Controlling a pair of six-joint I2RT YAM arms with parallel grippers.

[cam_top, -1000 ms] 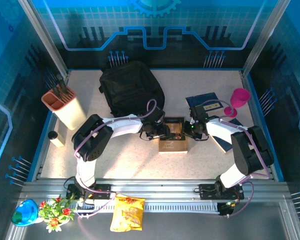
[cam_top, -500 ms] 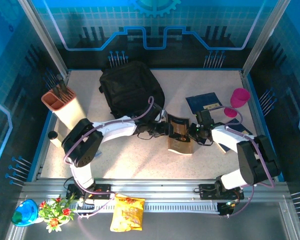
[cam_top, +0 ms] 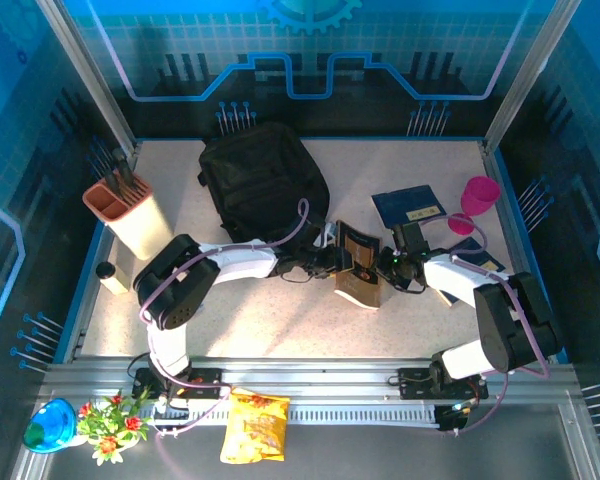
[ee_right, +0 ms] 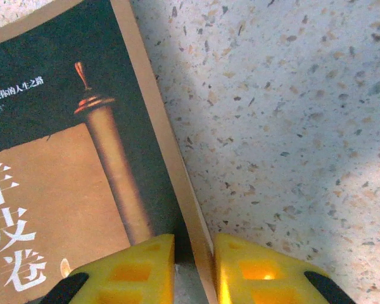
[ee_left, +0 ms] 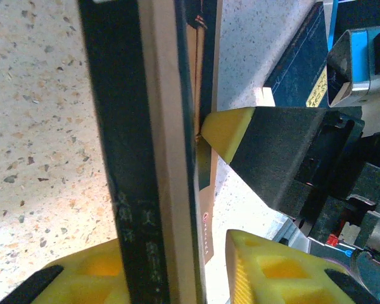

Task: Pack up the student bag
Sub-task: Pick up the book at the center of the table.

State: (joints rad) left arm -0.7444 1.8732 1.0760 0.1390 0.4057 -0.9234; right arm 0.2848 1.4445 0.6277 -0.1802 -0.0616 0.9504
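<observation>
A pale speckled table [cam_top: 250, 320] fills the floor of a blue-lit enclosure with metal corner posts; both arms reach inward over it and meet near its middle. A paperback book with a dark cover and a tan panel [cam_top: 362, 285] sits tilted between them. The left claw [cam_top: 342, 262] straddles the book's spine side; in the left wrist view one yellow pad [ee_left: 82, 278] lies against the cover and the other stands just beside the pages, so I cannot tell whether it is clenched. The right claw [cam_top: 380, 268] is pinched on the book's opposite edge; its yellow fingertips [ee_right: 123, 272] press the cover's tan border from both sides. The large black soft fabric backpack [cam_top: 263, 190] lies just beyond the left claw, towards that claw's left, apart from it and from the book. A flat dark-blue book [cam_top: 408, 206] lies near and beyond the right claw; a pink plastic cup [cam_top: 477, 197] stands further out to that claw's right.
</observation>
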